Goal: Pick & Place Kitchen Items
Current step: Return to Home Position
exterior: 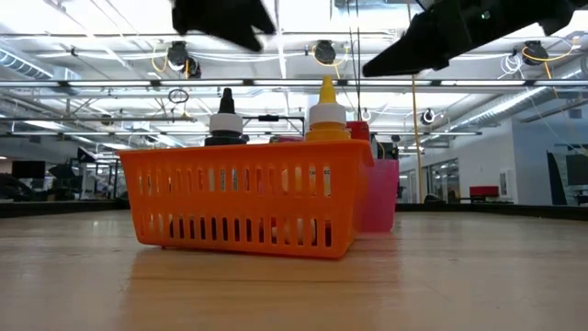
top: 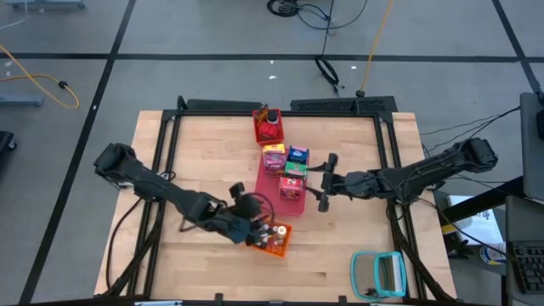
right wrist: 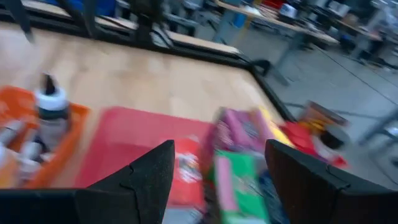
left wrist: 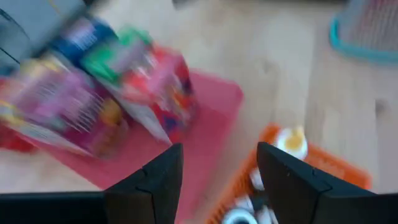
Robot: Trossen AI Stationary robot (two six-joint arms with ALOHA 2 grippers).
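Small cartons and packets, pink-purple (top: pixel 274 158), blue (top: pixel 297 155), green and red (top: pixel 293 182), stand on a flat red mat (top: pixel 289 197) at the table's middle. They show blurred in the left wrist view (left wrist: pixel 93 93) and the right wrist view (right wrist: pixel 239 155). An orange bin (top: pixel 274 238) holds tiny bottles, a dark-capped one (exterior: pixel 225 124) and a yellow one (exterior: pixel 326 115). My left gripper (top: pixel 252 214) hovers open and empty over the orange bin's left side. My right gripper (top: pixel 325 181) is open and empty just right of the mat, pointing at the cartons.
A red bin (top: pixel 269 127) with a dark-capped red jar stands at the far middle. A teal-framed rectangular object (top: pixel 378 274) lies at the near right corner. A black frame runs along the table's edges (top: pixel 280 108). Bare wood lies at the left (top: pixel 170 144) and right (top: pixel 374 221).
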